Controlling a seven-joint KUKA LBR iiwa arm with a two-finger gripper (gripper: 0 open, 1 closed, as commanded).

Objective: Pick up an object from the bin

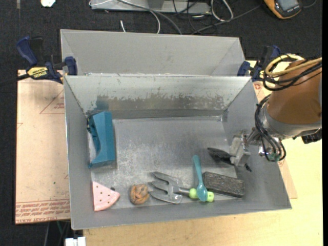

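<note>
My gripper hangs low at the bin's right wall, just above the floor. A dark grey rectangular block lies directly in front of it, toward the bin's near edge. A teal spoon lies left of the block, touching it. A small black flat piece sits on the floor just left of the gripper; I cannot tell whether it is a loose thing or part of the gripper.
A grey fork-shaped tool lies left of the spoon. A brown ball and a pink wedge sit at the front left. A blue box-like thing leans on the left wall.
</note>
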